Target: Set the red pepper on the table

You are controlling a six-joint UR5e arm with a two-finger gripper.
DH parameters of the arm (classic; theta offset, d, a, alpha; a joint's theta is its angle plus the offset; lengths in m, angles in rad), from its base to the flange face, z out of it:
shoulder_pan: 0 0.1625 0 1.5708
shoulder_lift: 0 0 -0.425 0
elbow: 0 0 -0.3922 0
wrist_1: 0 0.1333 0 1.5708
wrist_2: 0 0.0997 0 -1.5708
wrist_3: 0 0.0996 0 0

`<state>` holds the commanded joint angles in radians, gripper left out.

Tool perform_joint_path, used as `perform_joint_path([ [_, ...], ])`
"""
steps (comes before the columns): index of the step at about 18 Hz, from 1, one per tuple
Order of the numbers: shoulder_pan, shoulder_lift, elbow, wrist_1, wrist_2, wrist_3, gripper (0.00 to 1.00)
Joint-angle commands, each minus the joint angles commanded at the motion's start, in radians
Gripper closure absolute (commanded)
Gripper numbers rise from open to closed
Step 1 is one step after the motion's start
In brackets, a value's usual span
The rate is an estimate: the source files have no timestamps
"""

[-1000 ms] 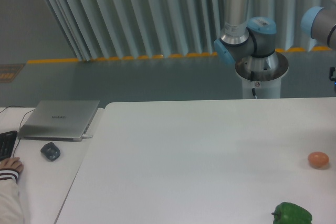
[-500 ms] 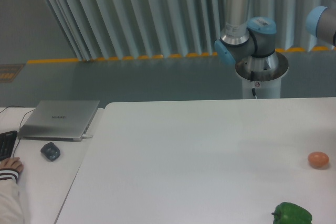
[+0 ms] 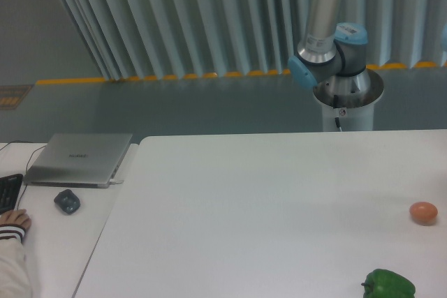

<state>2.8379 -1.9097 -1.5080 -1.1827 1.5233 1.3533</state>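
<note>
Since the earlier frames the arm (image 3: 328, 40) has swung slightly to the right: its upright silver segment now leans a little, and the blue joint that showed at the far right edge has all but left the picture. Everything on the surfaces lies where it did.

The arm's base stands beyond the far edge of the worktop (image 3: 258, 207), right of centre, and its upper links run out of the top of the view. The tool is out of sight, so whether its fingers are apart or together cannot be told. The red pepper shows nowhere in the view either.

On the worktop, near the right edge, sits a small round orange-pink fruit (image 3: 423, 212). Nearer the camera and a little to its left, a green pepper (image 3: 388, 284) is cut off by the bottom edge; the two are apart.

To the left stands a narrower white desk (image 3: 49, 242) carrying a closed grey laptop (image 3: 79, 159), a dark mouse (image 3: 67, 201) just in front of it, and the corner of a black keyboard (image 3: 8, 191). A person's hand (image 3: 14, 222) rests by the keyboard.
</note>
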Motion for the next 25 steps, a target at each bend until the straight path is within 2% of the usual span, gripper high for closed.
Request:
perform_joint_path([
  [2, -0.002, -0.032, 0.0, 0.087, -0.02, -0.071, 0.0],
  [3, -0.002, -0.041, 0.002, 0.103, -0.02, -0.077, 0.0],
  [7, 0.002, -0.081, 0.037, 0.109, -0.02, -0.075, 0.0],
  [11, 0.0, -0.114, 0.038, 0.147, -0.02, -0.071, 0.0],
  [25, -0.003, -0.181, 0.048, 0.209, -0.018, -0.079, 0.0],
])
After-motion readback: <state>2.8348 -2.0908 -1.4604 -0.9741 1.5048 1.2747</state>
